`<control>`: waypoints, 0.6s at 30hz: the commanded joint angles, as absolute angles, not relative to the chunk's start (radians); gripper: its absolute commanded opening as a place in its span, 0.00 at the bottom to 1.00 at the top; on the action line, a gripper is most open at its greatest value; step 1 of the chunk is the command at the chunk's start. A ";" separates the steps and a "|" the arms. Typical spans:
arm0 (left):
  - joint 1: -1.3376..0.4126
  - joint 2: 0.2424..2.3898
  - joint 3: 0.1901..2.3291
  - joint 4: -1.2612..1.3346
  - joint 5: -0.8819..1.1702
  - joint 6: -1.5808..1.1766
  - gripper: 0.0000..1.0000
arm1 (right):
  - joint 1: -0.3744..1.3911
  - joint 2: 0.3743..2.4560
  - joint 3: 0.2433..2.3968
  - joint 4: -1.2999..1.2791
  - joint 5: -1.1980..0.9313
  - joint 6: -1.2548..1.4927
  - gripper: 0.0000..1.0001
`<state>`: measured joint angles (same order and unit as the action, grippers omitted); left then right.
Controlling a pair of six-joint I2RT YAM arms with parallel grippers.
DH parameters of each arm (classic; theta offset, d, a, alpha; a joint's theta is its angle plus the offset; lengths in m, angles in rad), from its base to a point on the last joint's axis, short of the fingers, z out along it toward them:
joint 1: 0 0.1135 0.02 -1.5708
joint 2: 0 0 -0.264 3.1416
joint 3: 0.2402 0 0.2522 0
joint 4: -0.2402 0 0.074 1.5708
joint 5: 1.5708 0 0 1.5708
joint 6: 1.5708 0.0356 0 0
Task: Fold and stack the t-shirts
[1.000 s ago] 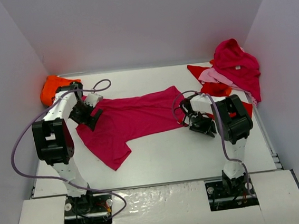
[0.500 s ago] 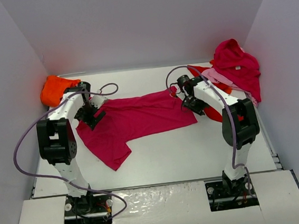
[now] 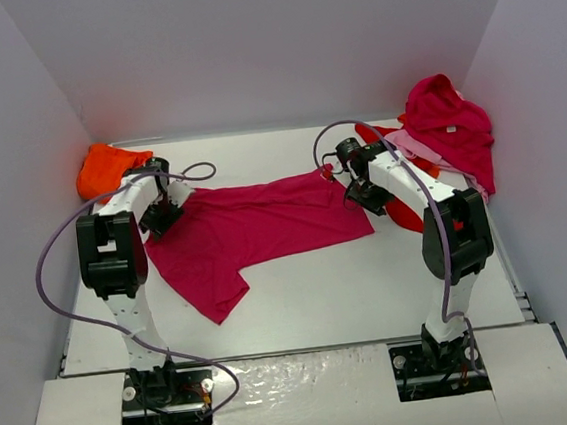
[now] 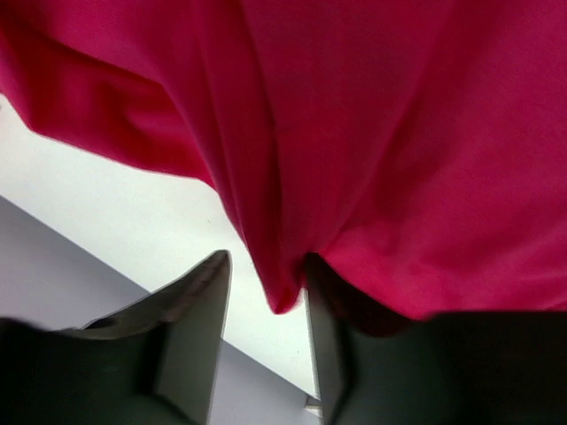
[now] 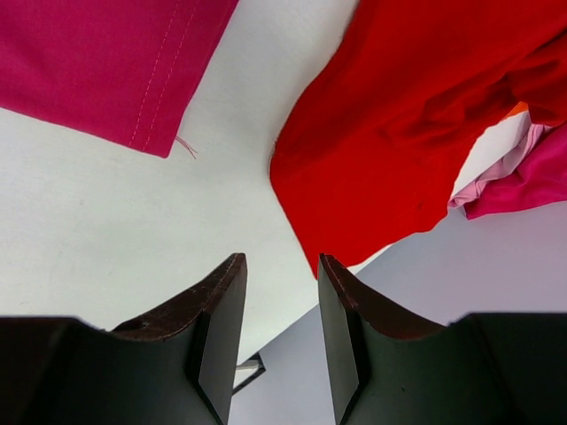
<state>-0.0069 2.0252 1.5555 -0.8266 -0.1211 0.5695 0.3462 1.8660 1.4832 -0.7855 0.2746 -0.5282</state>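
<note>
White tabletop (image 3: pixel 371 284) ringed by pale walls (image 3: pixel 277 42) carried the whole job. One magenta t-shirt (image 3: pixel 255 225) lay spread flat across the middle, its edge reaching under and ahead of the left gripper (image 4: pixel 266 266). The fingers (image 4: pixel 190 301) there stood apart, with a small fold of that cloth dipping into the gap. It sat against the finger on the right in that view, and bare table showed between it and the other finger, so the cloth was not pressed from both sides. The right gripper (image 5: pixel 282 261) also had its fingers apart, with nothing between them. It hovered over bare table, with the magenta hem corner ahead and to the left of the fingertips. A red t-shirt (image 5: pixel 399 133) lay ahead and to their right, and a pink t-shirt (image 5: pixel 505 173) peeked out beyond it. A crimson t-shirt (image 3: pixel 445 117) topped that heap. An orange t-shirt (image 3: pixel 104 169) sat bunched beyond the left fingers, near the wall. The cloth looked light, limp and fairly grippy. It would probably sag, stretch and drag across the table rather than hold a shape, and a shallow pinch could slip off. The stitched hem and corners, or the shoulder seams, seemed the best holds, with both grippers taking matching corners so the panel would lift evenly.
</note>
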 commanded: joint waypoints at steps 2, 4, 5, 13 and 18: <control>0.067 2.050 1.670 -0.881 -0.086 0.569 0.05 | 0.340 1.844 1.488 -0.796 0.261 -0.535 0.35; 0.082 2.045 1.671 -0.871 -0.075 0.568 0.00 | 0.339 1.839 1.471 -0.785 0.262 -0.536 0.35; 0.085 2.039 1.667 -0.867 -0.072 0.569 0.00 | 0.338 1.838 1.465 -0.780 0.263 -0.537 0.35; 0.082 1.921 1.658 -0.871 -0.055 0.577 0.00 | 0.334 1.831 1.461 -0.740 0.245 -0.555 0.36; 0.068 1.909 1.708 -0.905 -0.053 0.569 0.00 | 0.374 1.876 1.521 -0.721 0.125 -0.607 0.42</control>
